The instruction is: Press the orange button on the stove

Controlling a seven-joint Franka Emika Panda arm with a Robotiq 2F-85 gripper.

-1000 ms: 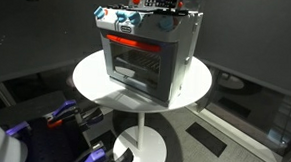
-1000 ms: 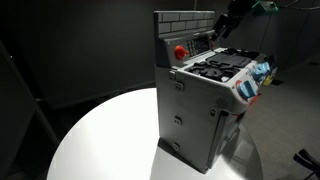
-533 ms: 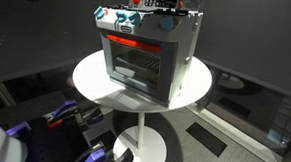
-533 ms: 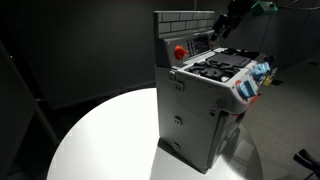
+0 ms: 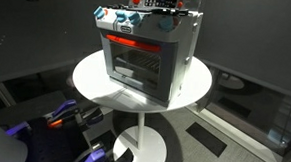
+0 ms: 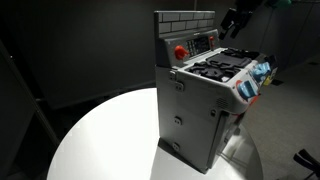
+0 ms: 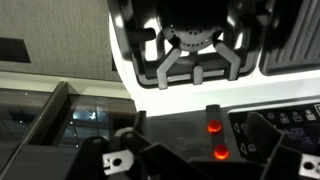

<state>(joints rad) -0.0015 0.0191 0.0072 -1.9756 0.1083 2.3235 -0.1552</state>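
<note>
Boxy grey plastic toy stove on round white table; round orange button under brick-pattern back panel; gripper above black burner grates, fingers spread, empty

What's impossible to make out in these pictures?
Whether the black claw is open or shut: dark against dark, in an exterior view.
The top of the grey toy stove: cut off by the picture's edge, in an exterior view.
The control panel markings: blurred, wrist view.
</note>
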